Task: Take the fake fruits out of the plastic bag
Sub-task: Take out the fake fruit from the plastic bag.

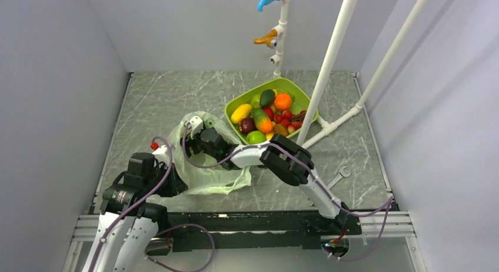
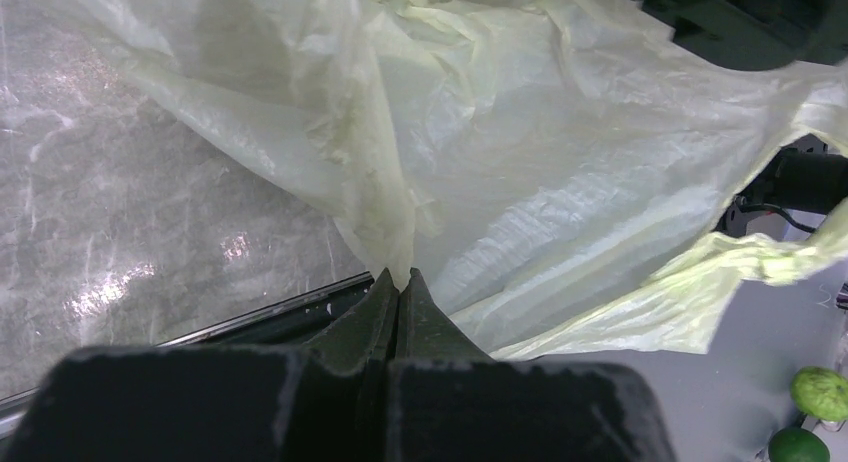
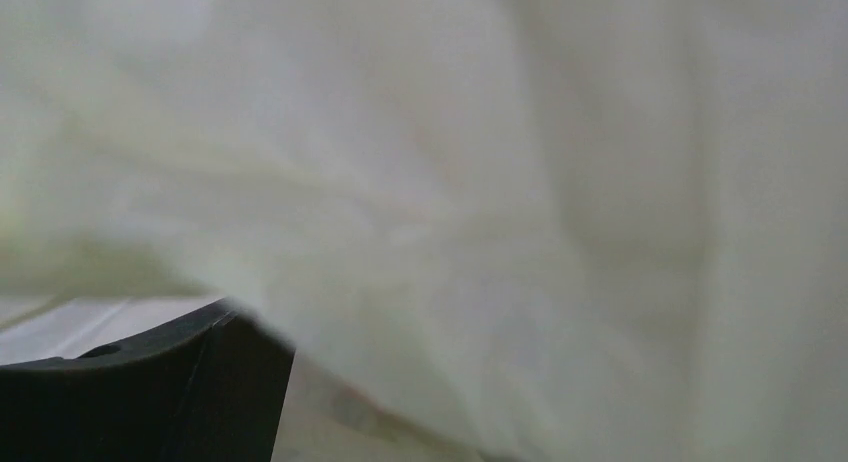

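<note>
plastic bag (image 1: pixel 219 181) lies crumpled on the left-centre of the grey marbled counter (image 1: pixel 159 101), just near-left of the green tray (image 1: pixel 276 80). The heap runs roughly from the tray side toward the near edge. The mouth seems to face up and toward the tray, but the creases make it unclear. The tray holds a pile of fake fruits (image 1: pixel 265 116). White pipes (image 1: pixel 329 66) rise right beside the tray, and a wrench (image 1: pixel 340 176) lies to the right, well apart.

left hand (image 2: pixel 400 278): fingers pressed fully together, pinching a fold of bag film at the near-left side, arm low over the counter edge.

right hand (image 1: pixel 203 139): arm stretched left across the counter, wrist buried in the top of the bag. The wrist view is all blurred film plus one finger (image 3: pixel 150 382), so opening and contents can't be told.
</note>
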`<move>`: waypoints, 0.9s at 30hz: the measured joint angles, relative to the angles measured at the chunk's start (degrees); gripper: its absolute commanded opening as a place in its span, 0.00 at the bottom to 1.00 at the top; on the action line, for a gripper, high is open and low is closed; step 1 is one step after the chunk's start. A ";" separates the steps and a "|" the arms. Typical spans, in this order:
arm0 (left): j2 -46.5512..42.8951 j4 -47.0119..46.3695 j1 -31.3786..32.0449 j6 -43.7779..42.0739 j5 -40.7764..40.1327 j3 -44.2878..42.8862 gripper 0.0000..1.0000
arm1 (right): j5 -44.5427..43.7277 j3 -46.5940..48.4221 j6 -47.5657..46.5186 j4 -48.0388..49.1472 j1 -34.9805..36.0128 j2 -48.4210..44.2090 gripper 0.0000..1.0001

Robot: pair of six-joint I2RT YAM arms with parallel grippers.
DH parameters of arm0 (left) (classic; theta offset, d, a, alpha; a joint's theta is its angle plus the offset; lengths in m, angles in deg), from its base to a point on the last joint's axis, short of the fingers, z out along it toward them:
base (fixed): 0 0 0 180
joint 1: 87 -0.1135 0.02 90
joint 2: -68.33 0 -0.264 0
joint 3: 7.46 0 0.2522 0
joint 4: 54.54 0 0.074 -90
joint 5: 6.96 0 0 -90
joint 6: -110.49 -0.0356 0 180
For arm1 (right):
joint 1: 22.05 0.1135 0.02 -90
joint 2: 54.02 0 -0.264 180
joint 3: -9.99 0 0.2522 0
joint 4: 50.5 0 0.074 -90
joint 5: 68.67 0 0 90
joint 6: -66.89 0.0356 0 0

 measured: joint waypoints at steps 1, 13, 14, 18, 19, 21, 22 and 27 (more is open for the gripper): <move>0.00 0.00 -0.04 0.02 0.00 0.00 0.00 | 0.07 -1.60 0.17 -0.07 -0.02 -1.51 0.11; 0.04 0.00 -0.33 0.02 0.00 0.00 0.00 | 1.01 -18.82 5.35 -0.42 -0.02 -21.57 0.00; 0.04 0.00 -0.35 0.00 0.02 0.00 0.00 | 1.79 -19.74 6.01 -0.35 -0.02 -22.43 0.00; 0.04 0.00 -0.42 0.00 0.02 0.00 0.00 | 6.10 -24.70 8.76 0.00 -0.07 -25.33 0.00; 0.04 0.00 -0.44 0.00 0.02 0.00 0.00 | 6.97 -25.94 9.22 -0.07 -0.07 -25.94 0.00; 0.04 0.00 -0.46 0.00 0.02 0.00 0.00 | 8.46 -28.65 9.88 -0.66 -0.07 -27.58 0.00; 0.04 0.00 -0.46 0.00 0.02 0.00 0.00 | 9.29 -30.16 10.05 -1.31 -0.07 -28.85 0.00; 0.04 0.00 -0.46 0.00 0.02 0.00 0.00 | 13.57 -35.32 10.16 -4.24 -0.04 -37.11 0.00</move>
